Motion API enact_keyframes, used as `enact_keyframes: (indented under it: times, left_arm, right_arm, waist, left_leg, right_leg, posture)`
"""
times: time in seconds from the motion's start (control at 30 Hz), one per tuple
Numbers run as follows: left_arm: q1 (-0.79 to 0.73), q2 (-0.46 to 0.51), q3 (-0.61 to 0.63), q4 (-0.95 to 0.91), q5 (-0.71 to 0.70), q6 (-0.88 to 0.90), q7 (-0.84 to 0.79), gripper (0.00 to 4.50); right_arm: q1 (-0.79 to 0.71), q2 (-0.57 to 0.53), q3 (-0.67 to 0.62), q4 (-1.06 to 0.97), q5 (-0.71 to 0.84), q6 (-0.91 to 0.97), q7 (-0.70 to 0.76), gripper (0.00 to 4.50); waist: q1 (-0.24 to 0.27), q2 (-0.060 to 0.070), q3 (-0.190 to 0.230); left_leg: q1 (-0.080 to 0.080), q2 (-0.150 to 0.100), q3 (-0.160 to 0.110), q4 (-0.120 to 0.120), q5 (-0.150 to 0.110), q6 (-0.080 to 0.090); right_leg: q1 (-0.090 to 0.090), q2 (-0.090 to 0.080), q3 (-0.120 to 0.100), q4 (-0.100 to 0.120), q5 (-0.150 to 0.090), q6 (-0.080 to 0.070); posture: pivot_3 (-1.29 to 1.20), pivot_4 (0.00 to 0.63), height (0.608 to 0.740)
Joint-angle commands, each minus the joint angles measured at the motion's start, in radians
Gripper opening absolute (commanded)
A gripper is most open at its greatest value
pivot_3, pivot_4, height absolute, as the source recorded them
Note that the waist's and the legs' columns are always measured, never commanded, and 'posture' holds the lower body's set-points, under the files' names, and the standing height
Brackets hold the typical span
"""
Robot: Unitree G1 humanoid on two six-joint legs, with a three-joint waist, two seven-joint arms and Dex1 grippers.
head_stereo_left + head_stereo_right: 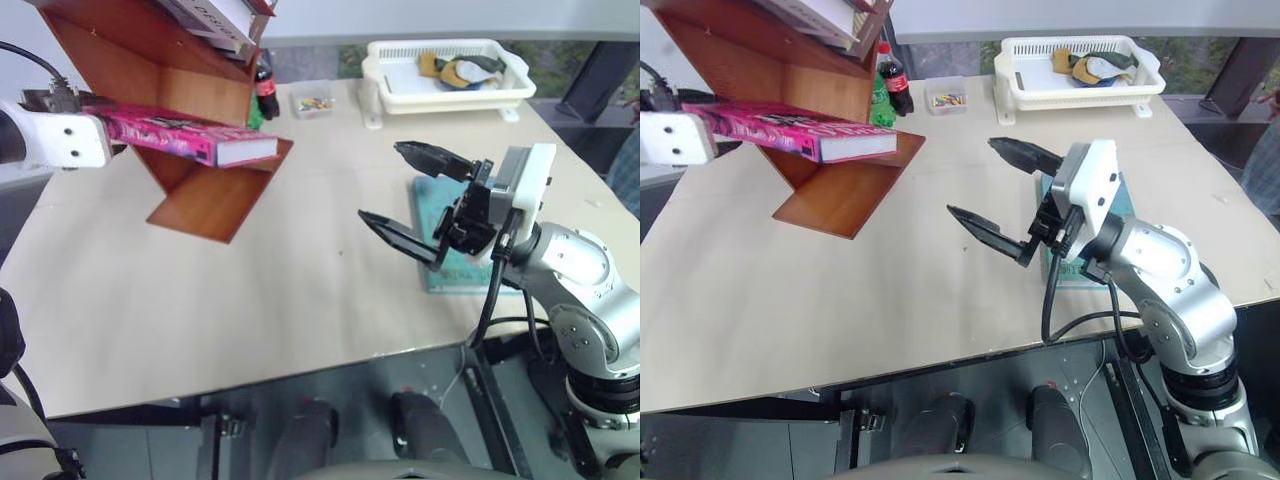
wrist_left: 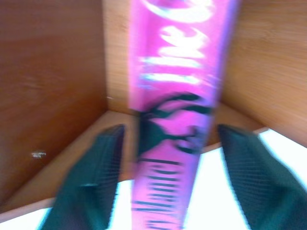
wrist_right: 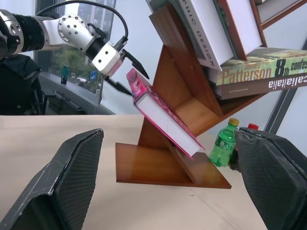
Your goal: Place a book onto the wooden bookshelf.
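While the left gripper [image 3: 125,67] stands at the spine end of the book [image 1: 190,138], we find its two fingers [image 2: 93,179] spread wide on either side of the pink spine, with a gap showing on each side in the left wrist view; we record no grip on the volume. That book lies tilted on a slanted board of the wooden bookshelf [image 1: 205,200], its white page edges facing the table's middle and its lower corner jutting slightly past the board's edge. We note that the right gripper [image 1: 405,190] hangs above the table [image 1: 250,300] with its jaws likewise wide apart and nothing between them, pointing toward the shelf. Beneath and just behind it a teal book [image 1: 445,270] lies flat on the tabletop near the front right edge. Higher compartments of the shelf carry several leaning books [image 3: 249,72], white and dark-spined. Beside the shelf's far side we observe a green bottle [image 3: 224,149] and a cola bottle [image 1: 266,92], then a small clear box [image 1: 312,101], and at the far edge a white plastic basket [image 1: 400,95] holding crumpled items.
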Motion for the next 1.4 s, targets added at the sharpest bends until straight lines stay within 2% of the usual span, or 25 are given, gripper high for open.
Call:
enact_keyframes:
  times: [0.03, 0.27, 0.37, 0.5, 0.6, 0.77, 1.1, 1.33, 1.4]
  left_arm:
    - [0.020, 0.025, 0.055, -0.008, -0.072, -0.004, -0.029, 4.45]
    - [0.217, 0.064, 0.292, -0.094, -0.463, 0.095, -0.366, 4.45]
    - [0.375, 0.079, 0.414, -0.220, -0.632, 0.224, -0.457, 4.45]
    - [0.640, 0.087, 0.579, -0.451, -0.779, 0.418, -0.481, 4.45]
    - [0.807, 0.066, 0.683, -0.603, -0.810, 0.504, -0.430, 4.45]
    - [0.950, 0.039, 0.798, -0.791, -0.800, 0.611, -0.328, 4.45]
    - [0.951, 0.029, 0.841, -0.916, -0.831, 0.747, -0.287, 4.45]
    - [1.086, -0.051, 0.915, -1.138, -0.962, 0.993, -0.320, 4.45]
    - [1.117, -0.089, 0.934, -1.237, -1.025, 1.092, -0.290, 3.94]
  right_arm:
    - [0.005, -0.003, -0.007, -0.015, -0.004, -0.025, 0.008, 4.50]
    - [0.022, -0.008, -0.014, 0.007, -0.002, -0.039, 0.036, 4.50]
    - [0.020, -0.011, -0.010, 0.037, -0.001, -0.048, 0.064, 4.50]
    - [0.025, -0.022, -0.013, 0.066, -0.002, -0.056, 0.100, 4.50]
    - [0.027, -0.032, -0.017, 0.087, -0.004, -0.061, 0.122, 4.50]
    - [0.023, -0.037, -0.016, 0.101, -0.005, -0.069, 0.141, 4.50]
    - [0.028, -0.030, -0.015, 0.096, -0.011, -0.068, 0.139, 4.50]
    - [0.048, -0.050, -0.031, 0.086, -0.010, -0.059, 0.143, 4.50]
    - [0.058, -0.063, -0.040, 0.083, -0.007, -0.054, 0.145, 4.50]
  waist:
    - [-0.002, 0.000, 0.000]
    - [-0.031, 0.000, 0.000]
    - [-0.039, 0.000, 0.000]
    - [-0.045, 0.001, 0.001]
    - [-0.045, 0.001, 0.001]
    - [-0.033, 0.001, 0.001]
    - [-0.023, 0.002, 0.001]
    - [-0.025, 0.003, 0.002]
    - [-0.024, 0.003, 0.002]
  left_leg:
    - [-0.001, 0.000, 0.000, 0.000, 0.000, 0.000]
    - [-0.005, -0.001, 0.001, -0.002, -0.002, 0.002]
    - [-0.012, -0.001, 0.001, -0.002, -0.002, 0.002]
    - [-0.017, -0.001, -0.001, -0.001, -0.002, 0.002]
    - [-0.017, -0.002, -0.001, -0.001, -0.002, 0.002]
    - [-0.017, -0.001, -0.002, -0.001, -0.002, 0.002]
    - [-0.017, -0.002, -0.001, -0.001, -0.003, 0.001]
    - [-0.017, -0.002, -0.001, -0.002, -0.003, 0.001]
    - [-0.017, -0.002, -0.001, -0.002, -0.003, 0.001]
  right_leg:
    - [-0.001, 0.000, 0.000, 0.000, 0.000, 0.000]
    - [-0.007, -0.003, 0.002, -0.001, 0.002, -0.004]
    - [-0.014, -0.004, 0.005, -0.001, 0.003, -0.004]
    - [-0.019, -0.005, 0.005, 0.000, 0.003, -0.005]
    - [-0.019, -0.005, 0.004, -0.002, 0.003, -0.005]
    - [-0.019, -0.005, 0.004, -0.001, 0.003, -0.005]
    - [-0.018, -0.005, 0.004, -0.001, 0.003, -0.005]
    - [-0.019, -0.005, 0.005, -0.002, 0.003, -0.005]
    - [-0.019, -0.005, 0.005, -0.002, 0.003, -0.005]
  posture:
    - [0.00, 0.150, 0.740]
    - [0.00, 0.150, 0.740]
    - [0.00, 0.150, 0.740]
    - [0.00, 0.150, 0.740]
    - [0.00, 0.150, 0.740]
    - [0.00, 0.150, 0.740]
    - [0.00, 0.150, 0.740]
    - [0.00, 0.150, 0.740]
    - [0.00, 0.150, 0.740]
